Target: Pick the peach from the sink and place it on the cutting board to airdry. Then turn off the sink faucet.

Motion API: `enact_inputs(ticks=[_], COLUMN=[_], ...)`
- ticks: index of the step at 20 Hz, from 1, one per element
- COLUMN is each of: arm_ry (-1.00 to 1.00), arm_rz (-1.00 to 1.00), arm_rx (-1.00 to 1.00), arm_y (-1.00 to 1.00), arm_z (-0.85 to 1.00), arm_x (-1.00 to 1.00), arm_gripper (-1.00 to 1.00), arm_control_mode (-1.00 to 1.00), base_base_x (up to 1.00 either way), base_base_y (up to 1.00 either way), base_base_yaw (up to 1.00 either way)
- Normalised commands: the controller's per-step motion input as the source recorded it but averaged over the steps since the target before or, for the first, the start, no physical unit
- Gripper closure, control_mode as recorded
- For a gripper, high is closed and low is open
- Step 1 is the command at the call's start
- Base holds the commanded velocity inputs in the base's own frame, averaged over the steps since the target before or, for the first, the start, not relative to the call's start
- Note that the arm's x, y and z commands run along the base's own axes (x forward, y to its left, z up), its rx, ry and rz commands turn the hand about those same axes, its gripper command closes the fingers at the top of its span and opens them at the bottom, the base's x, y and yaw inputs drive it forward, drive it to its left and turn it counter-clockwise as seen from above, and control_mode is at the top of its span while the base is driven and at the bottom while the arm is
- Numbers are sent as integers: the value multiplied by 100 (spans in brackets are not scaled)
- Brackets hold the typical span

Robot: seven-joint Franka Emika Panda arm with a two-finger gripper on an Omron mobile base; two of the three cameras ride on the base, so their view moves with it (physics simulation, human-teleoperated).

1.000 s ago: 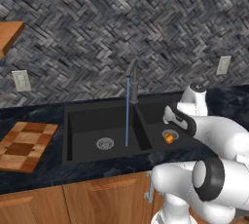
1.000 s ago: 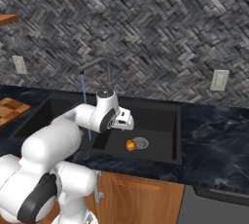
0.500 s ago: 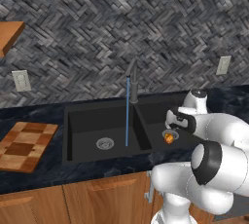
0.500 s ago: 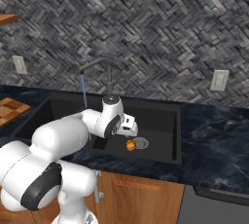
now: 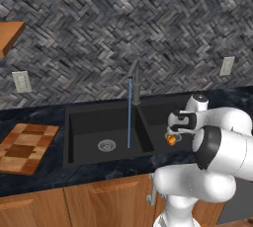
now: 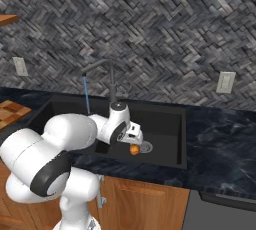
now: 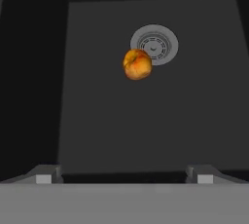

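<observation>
The gripper [image 7: 124, 172] hangs over the right basin of the sink [image 5: 79, 122] with its 2 fingertips [image 7: 44, 174] spread wide and nothing between them. In the hand view the peach [image 7: 137, 64] lies on the basin floor well ahead of the tips, just beside the round silver drain [image 7: 154, 45] and overlapping its rim. From the left base view the gripper [image 5: 174, 131] sits just above the peach [image 5: 171, 140], with the arm's white body close in front at the counter edge. From the right base view the gripper [image 6: 134, 138] is likewise poised over the peach [image 6: 134, 149], which rests next to the drain [image 6: 145, 147]. The sink faucet [image 5: 134, 80] stands at the back between the 2 basins, and a thin blue stream of water [image 5: 129, 115] falls from its spout into the left basin near that basin's drain [image 5: 106, 145]. The cutting board [image 5: 25, 147] lies on the dark counter [image 5: 44, 174] left of the sink, well apart from the peach.
</observation>
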Motion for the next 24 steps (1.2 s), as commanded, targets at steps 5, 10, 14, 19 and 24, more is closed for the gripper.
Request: enact_inputs(ticks=[5,10,14,19,24], arm_ry=[4,2,1,0,1], arm_rz=[0,0,0,0,0], arm_rx=[3,2,1,1,1], arm_y=[0,0,0,0,-4], arm_z=[-32,-25,-15,-8,-14], arm_x=[5,11,21,25,20], arm_gripper=[-100,-100,-100,-100,-100], arm_control_mode=[-100,-100,-100,-100,-100], base_base_x=[0,0,0,0,0], base_base_y=[0,0,0,0,0], base_base_yaw=[0,0,0,0,0])
